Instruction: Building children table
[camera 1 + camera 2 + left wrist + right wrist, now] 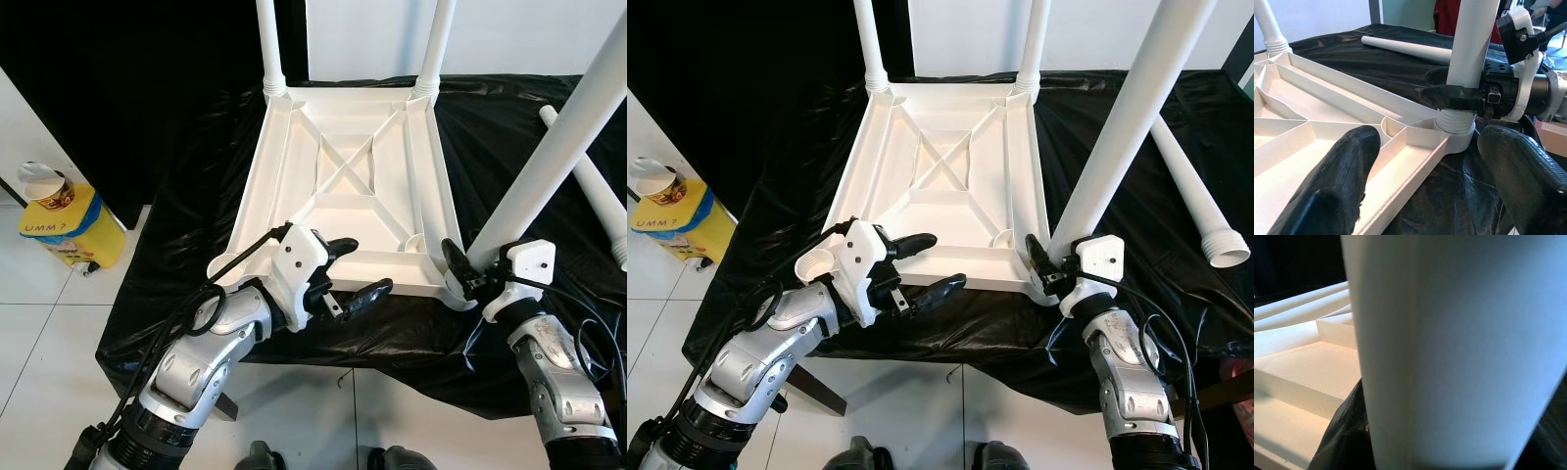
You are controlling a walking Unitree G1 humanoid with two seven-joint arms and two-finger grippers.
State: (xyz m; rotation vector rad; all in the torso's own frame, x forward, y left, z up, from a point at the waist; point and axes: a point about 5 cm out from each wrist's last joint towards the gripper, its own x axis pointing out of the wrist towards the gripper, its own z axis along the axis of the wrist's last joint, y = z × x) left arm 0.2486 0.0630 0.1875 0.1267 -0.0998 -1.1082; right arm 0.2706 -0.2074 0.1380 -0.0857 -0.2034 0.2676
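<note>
A white plastic table top (338, 211) lies upside down on a black sheet (186, 196). Two white legs (269, 39) stand upright in its far corners. A third leg (558, 147) leans to the right, its ribbed end (1454, 122) in the near right corner socket. My right gripper (465, 269) is shut on this leg just above the socket. My left gripper (367, 266) hangs open over the near edge of the table top, holding nothing. A fourth leg (1185, 186) lies loose on the sheet at the right.
The black sheet covers a low platform whose near edge runs just in front of me. A yellow bin (73, 230) with a paper cup on it stands on the white tiled floor at the left. A black backdrop hangs behind.
</note>
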